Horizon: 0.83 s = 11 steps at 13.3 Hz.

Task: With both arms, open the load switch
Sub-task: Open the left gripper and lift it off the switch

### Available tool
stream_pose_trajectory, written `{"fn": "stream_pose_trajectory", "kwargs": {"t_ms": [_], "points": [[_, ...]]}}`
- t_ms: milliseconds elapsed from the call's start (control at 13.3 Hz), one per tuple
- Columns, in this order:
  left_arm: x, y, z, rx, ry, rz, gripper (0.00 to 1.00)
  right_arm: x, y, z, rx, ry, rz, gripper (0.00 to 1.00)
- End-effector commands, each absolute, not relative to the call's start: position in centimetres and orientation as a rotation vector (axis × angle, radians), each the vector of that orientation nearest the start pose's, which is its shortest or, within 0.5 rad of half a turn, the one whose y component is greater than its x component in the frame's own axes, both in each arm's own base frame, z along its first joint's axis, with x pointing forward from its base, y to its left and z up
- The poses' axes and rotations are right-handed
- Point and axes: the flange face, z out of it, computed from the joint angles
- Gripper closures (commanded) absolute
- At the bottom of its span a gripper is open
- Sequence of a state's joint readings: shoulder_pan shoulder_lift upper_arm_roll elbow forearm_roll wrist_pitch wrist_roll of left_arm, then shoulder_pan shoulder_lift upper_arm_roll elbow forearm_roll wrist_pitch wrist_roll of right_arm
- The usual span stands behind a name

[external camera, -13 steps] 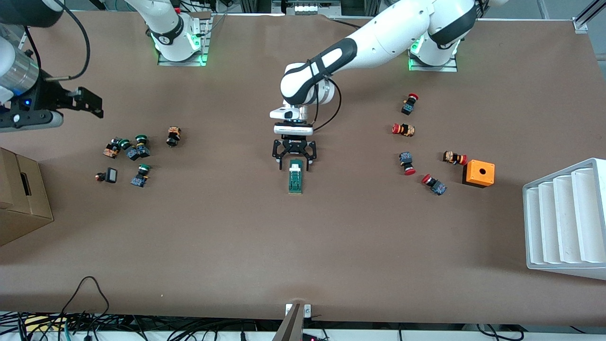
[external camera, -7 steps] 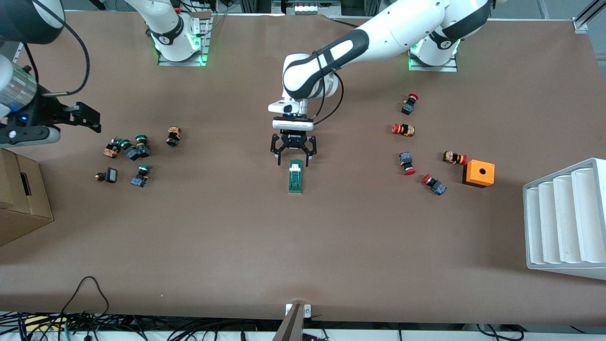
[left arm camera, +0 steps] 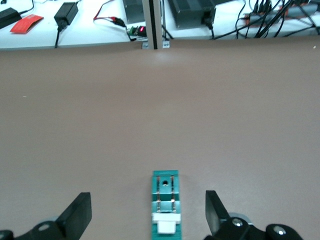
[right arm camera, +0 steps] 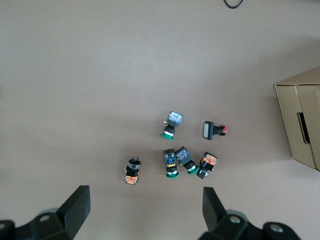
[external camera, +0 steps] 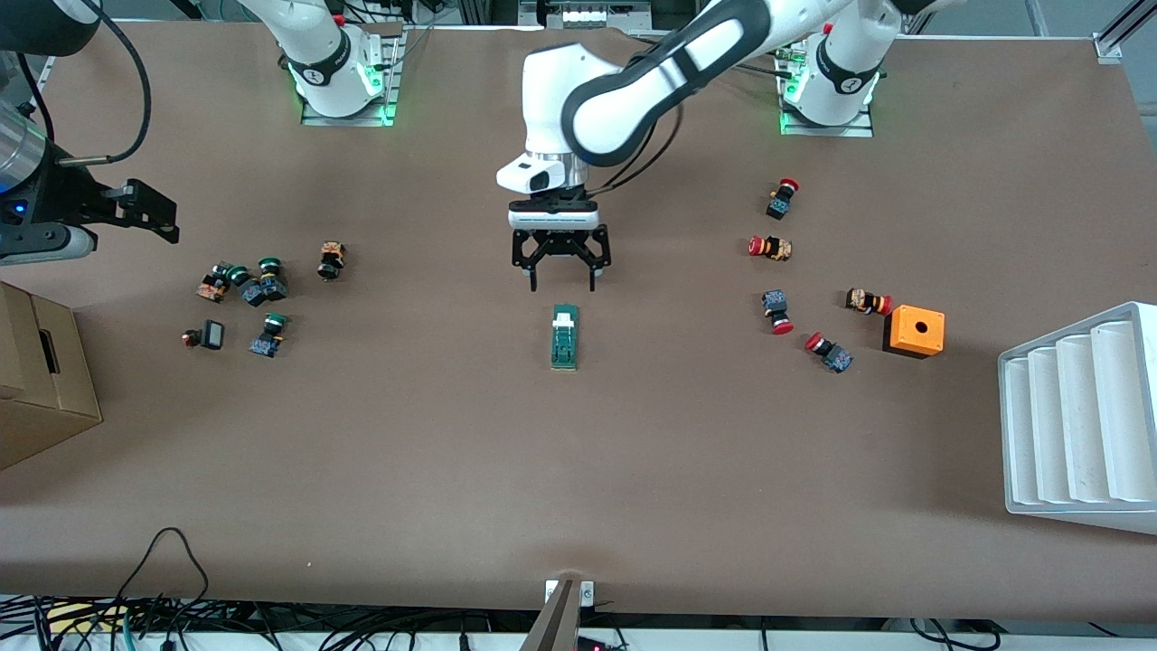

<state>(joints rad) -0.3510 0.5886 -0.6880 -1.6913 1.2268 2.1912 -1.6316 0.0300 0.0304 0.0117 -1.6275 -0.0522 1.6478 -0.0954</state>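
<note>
The load switch (external camera: 565, 336) lies flat at mid-table, a narrow dark-green block with its white lever piece at the end farther from the front camera. My left gripper (external camera: 562, 285) hangs open and empty above the table, over the spot just past that white end. In the left wrist view the load switch (left arm camera: 165, 210) lies between the spread fingers of the left gripper (left arm camera: 147, 196), untouched. My right gripper (external camera: 154, 212) hovers open and empty over the right arm's end of the table. The right wrist view shows the right gripper (right arm camera: 145, 192) spread wide above a cluster of push buttons.
Green-capped push buttons (external camera: 244, 289) cluster below the right gripper, beside a cardboard box (external camera: 36, 380). Red-capped push buttons (external camera: 777, 312), an orange box with a hole (external camera: 914, 331) and a white ribbed tray (external camera: 1076, 416) sit toward the left arm's end.
The left gripper has lifted and drawn back from the load switch's white end, still open. The right gripper has drifted a little farther toward its own end of the table.
</note>
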Motion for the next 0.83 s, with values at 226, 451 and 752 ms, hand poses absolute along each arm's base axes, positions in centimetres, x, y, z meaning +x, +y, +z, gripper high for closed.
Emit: {"fn": "stream_pose_trajectory", "kwargs": {"t_ms": [226, 451, 752], "points": [[48.8, -48.3, 44.1, -3.027, 0.129, -0.711, 0.0, 57.1, 1.1, 59.8, -3.185, -0.205, 0.003, 0.01], [53.1, -42.0, 49.4, -3.077, 0.168, -0.494, 0.0, 57.0, 1.7, 59.8, -3.187, -0.225, 0.01, 0.01], [57.9, -33.7, 54.3, -3.146, 0.168, -0.202, 0.0, 57.0, 1.8, 59.8, -3.185, -0.227, 0.01, 0.01]]}}
